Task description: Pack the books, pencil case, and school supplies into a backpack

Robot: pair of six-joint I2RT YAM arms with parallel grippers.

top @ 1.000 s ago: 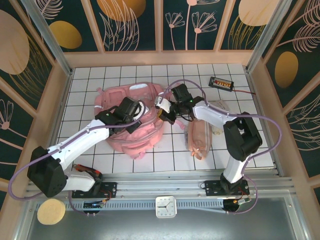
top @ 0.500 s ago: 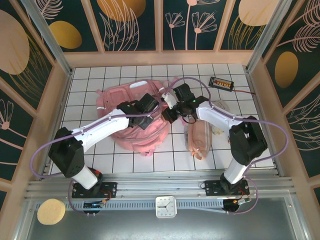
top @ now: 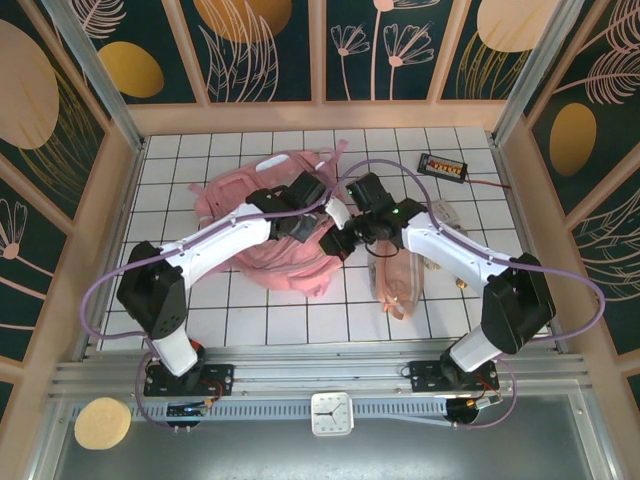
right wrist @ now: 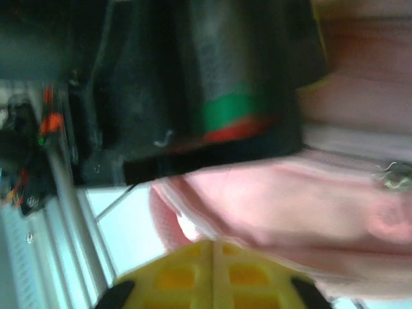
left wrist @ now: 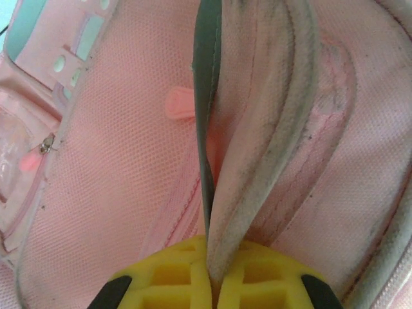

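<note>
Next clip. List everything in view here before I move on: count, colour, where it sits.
backpack: one, pink with pale trim, centre-left of the table
pencil case: one, pale pink, right of the backpack
packet: one, clear and white, beyond the pencil case, partly under the right arm
black device: one, black with orange dots, wired, far right
clock: one, white, middle of the near rail
disc: one, tan, near left corner
table: one, white tiles, dark grid
left hand: one, yellow fingers, shut on the backpack's grey-trimmed edge
right hand: one, yellow fingers, shut, at the backpack's right edge; view blurred
</note>
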